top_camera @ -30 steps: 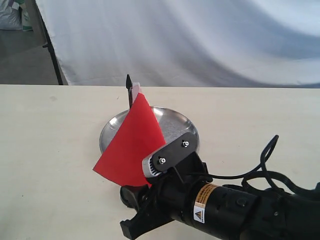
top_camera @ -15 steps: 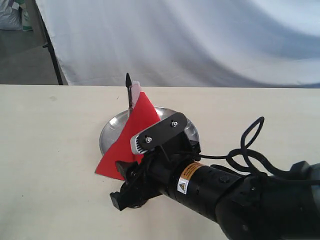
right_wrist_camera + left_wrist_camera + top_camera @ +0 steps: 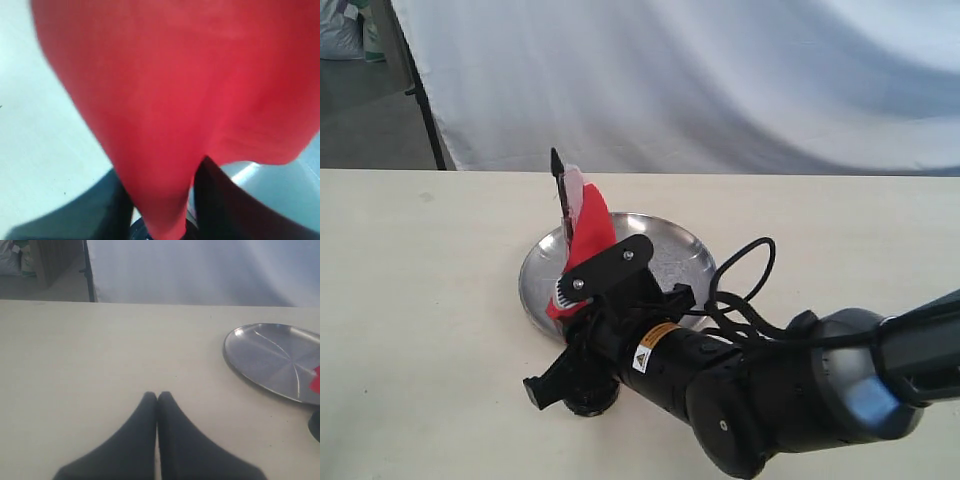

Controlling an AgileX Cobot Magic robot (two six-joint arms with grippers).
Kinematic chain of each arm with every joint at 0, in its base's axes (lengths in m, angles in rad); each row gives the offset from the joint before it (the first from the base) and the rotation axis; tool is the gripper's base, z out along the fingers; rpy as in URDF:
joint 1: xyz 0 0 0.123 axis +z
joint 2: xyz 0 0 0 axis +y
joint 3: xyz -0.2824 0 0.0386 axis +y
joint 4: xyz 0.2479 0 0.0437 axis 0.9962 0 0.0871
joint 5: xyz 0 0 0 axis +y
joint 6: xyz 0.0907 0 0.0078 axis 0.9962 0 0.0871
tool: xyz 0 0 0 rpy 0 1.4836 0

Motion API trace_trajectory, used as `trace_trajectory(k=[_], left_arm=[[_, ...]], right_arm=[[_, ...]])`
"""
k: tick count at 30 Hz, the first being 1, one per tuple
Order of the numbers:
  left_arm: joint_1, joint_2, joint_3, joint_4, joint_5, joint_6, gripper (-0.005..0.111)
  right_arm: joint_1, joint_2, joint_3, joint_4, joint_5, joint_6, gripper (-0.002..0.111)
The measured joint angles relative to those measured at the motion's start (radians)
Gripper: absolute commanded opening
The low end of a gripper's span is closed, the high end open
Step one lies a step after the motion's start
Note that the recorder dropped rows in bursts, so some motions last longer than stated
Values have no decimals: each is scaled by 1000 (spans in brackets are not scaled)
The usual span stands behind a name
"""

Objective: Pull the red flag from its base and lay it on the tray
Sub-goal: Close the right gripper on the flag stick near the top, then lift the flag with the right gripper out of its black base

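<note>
1. at the near-left rim of the tray (image 3: 672, 246), the red flag (image 3: 588, 225) stands over the base (image 3: 592, 402). the base sits on the counter (image 3: 420, 300) just in front of the tray.
2. change over the last second: the right gripper (image 3: 162, 212) has swung in from the right and closed in low on the flag. the cloth went from a wide spread sheet to a narrow bunched strip, and the stick tip moved left.
3. right jaws: one on each side of the gathered cloth, pinching it. the cloth hides the stick in the wrist view, so can't confirm the stick is in the pinch.
4. meaning: grasp looks made, pull not started. the base is on the counter and the flag is not on the tray yet.
5. long axis is the stick: near vertical, pointed tip up, leaning slightly to the exterior view's left.
6. left gripper (image 3: 157, 394): jaws pressed together, holding nothing, over the counter apart from the tray.
7. likely next: pull along the stick axis. nothing holds the base down, so it may lift with the flag.
</note>
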Motion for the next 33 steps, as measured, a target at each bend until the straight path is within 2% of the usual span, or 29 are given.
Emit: trace_trajectory(k=[1,13,21,24,26,29,31,33], left_arm=[[0,0,0,0,0,0,0],[0,0,0,0,0,0,0],[0,0,0,0,0,0,0],[0,0,0,0,0,0,0],[0,0,0,0,0,0,0],[0,0,0,0,0,0,0],[0,0,0,0,0,0,0],[0,0,0,0,0,0,0]], right_arm=[[0,8,0,0,0,0,0],[0,-24,-3,8,6,0,0],[0,-427,-17,8,4,-95,0],[-11,-457,-17,101,8,-130,0],[-63,-398,-17,201,11,-125,0],[-196,-233,-35,184,16,117,0],[-270,-107,-90,-20,59,385,0],[-293,-23,-148,-220,86,593,0]])
